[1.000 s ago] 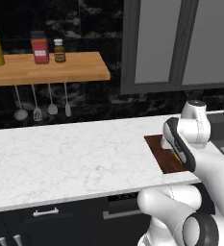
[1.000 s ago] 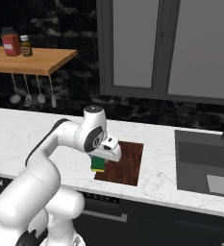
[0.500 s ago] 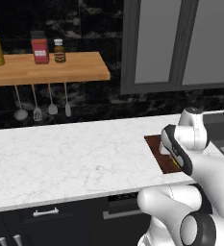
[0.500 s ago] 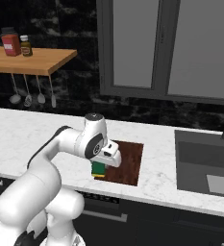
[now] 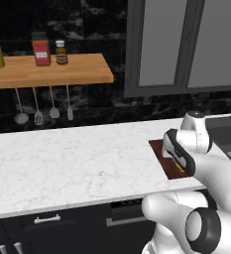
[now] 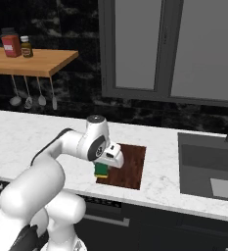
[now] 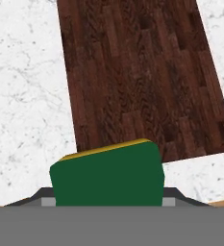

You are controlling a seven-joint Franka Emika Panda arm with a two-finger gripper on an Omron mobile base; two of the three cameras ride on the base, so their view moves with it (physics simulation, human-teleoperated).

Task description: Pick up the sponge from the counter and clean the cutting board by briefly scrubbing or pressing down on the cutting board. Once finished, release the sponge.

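Over the near edge of the cutting board point(image 6: 126, 165) the gripper point(image 6: 103, 169) holds the sponge point(image 6: 102, 170), so the pick-up part of the task looks done: the green-and-yellow block is off the counter point(image 6: 32, 132) and pinched between the jaws, green layer facing the hand camera with a sliver of yellow showing along its far edge. From the hand view the sponge point(image 7: 107, 178) sits low in the frame with the board's point(image 7: 137, 77) dark wood grain spread out beyond it, and the board's near edge and a strip of white marble lie close by, so the sponge seems to be at the board's near left corner rather than over its middle. Whether the sponge already presses on the wood cannot be told from these pictures; in the right base view it appears at or just above the surface. Left to do, by this reading, are the brief scrub or press and then letting go. The arm is folded forward and down, elbow raised, wrist bent so the hand points steeply at the board
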